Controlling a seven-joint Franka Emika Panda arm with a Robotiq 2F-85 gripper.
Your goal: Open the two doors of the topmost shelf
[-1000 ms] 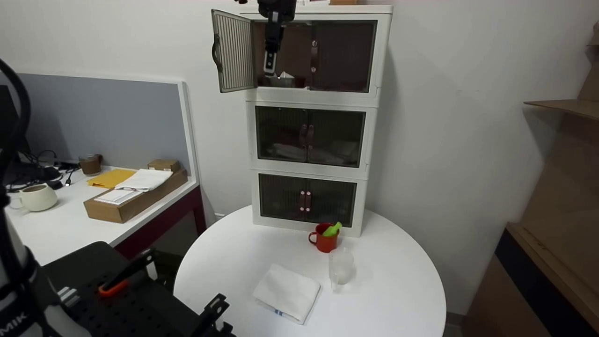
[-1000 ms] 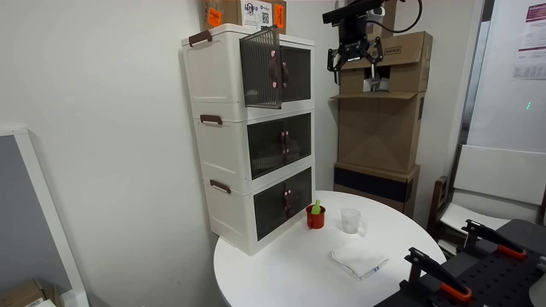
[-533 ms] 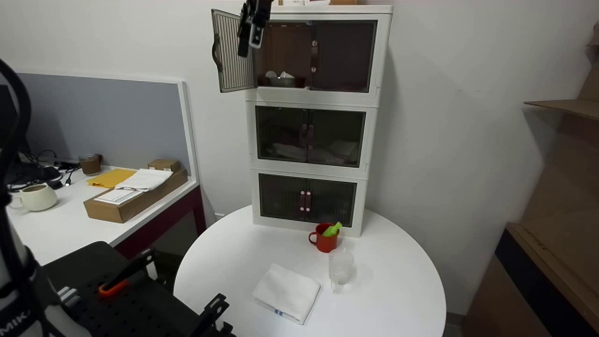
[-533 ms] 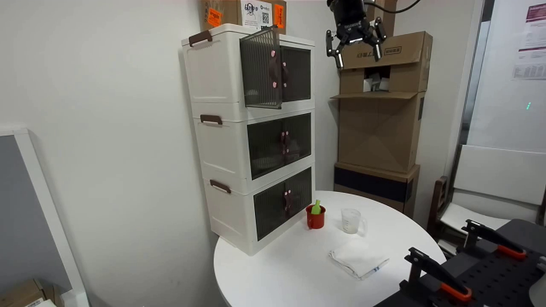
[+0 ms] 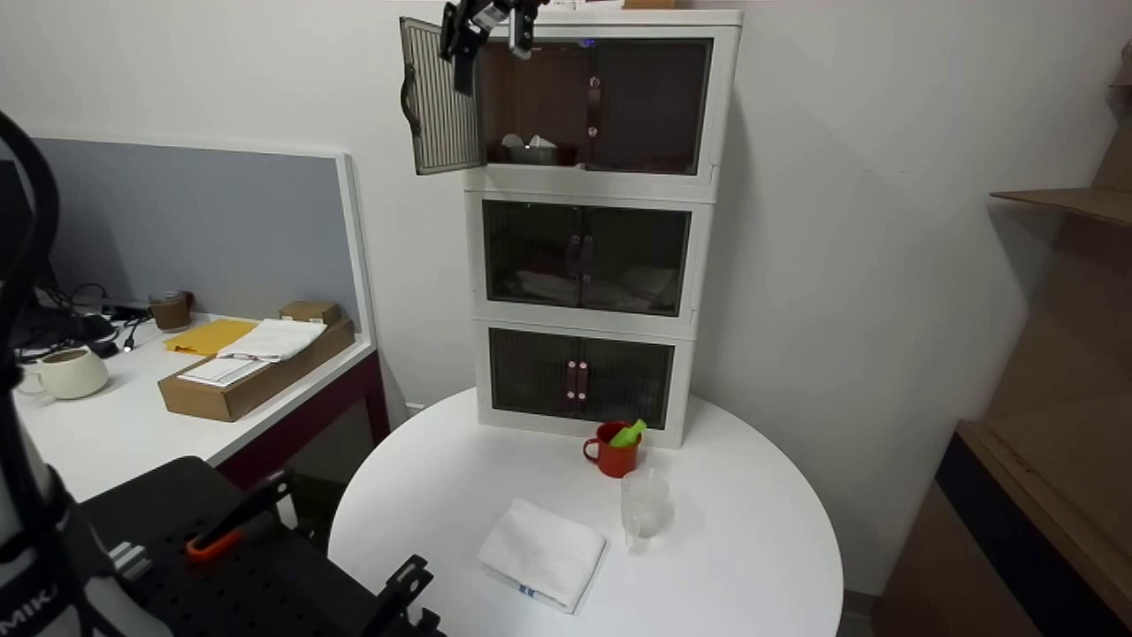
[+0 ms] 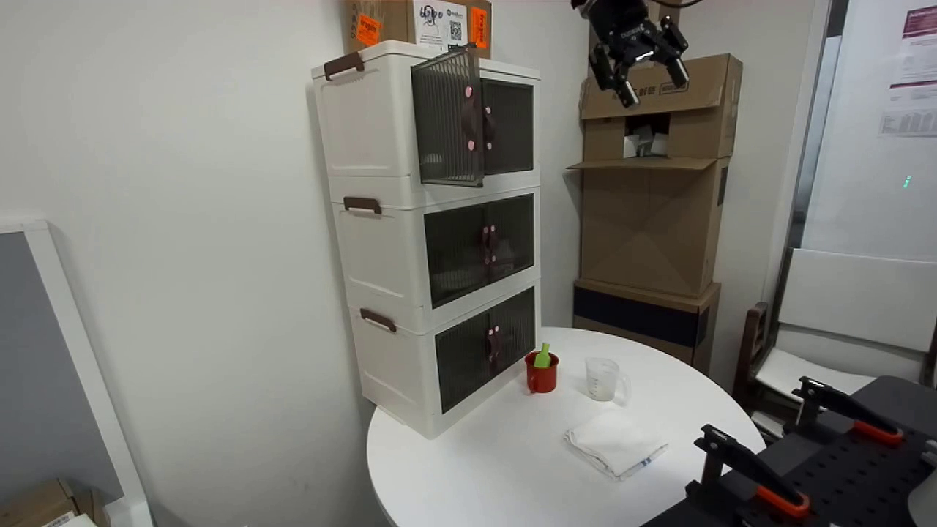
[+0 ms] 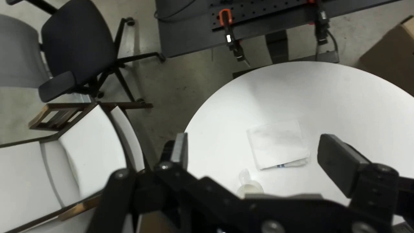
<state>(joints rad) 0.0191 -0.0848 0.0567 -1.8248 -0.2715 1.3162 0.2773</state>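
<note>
In an exterior view, the topmost shelf [image 5: 541,106] crowns a three-tier white cabinet [image 5: 584,326]; its ribbed smoky door [image 5: 447,128] stands swung out past the cabinet's side edge, while the dark door [image 5: 656,106] beside it lies flush in the frame. Inside the shelf sits a low bowl [image 5: 533,156] with pale pieces [image 5: 541,141]. In an exterior view, the claw [image 6: 654,85] hangs in open room, well apart from both doors. The cabinet's foot stands near the rim of the round tabletop [image 6: 483,468]; a glossy red mug [image 6: 542,378] holds something green [image 6: 542,357], with a clear measuring cup [image 6: 601,379] near it. In the wrist view, the claw's jaws are spread wide, holding nothing; a folded white cloth [image 7: 278,144] lies on the tabletop, inside its curved edge.
</note>
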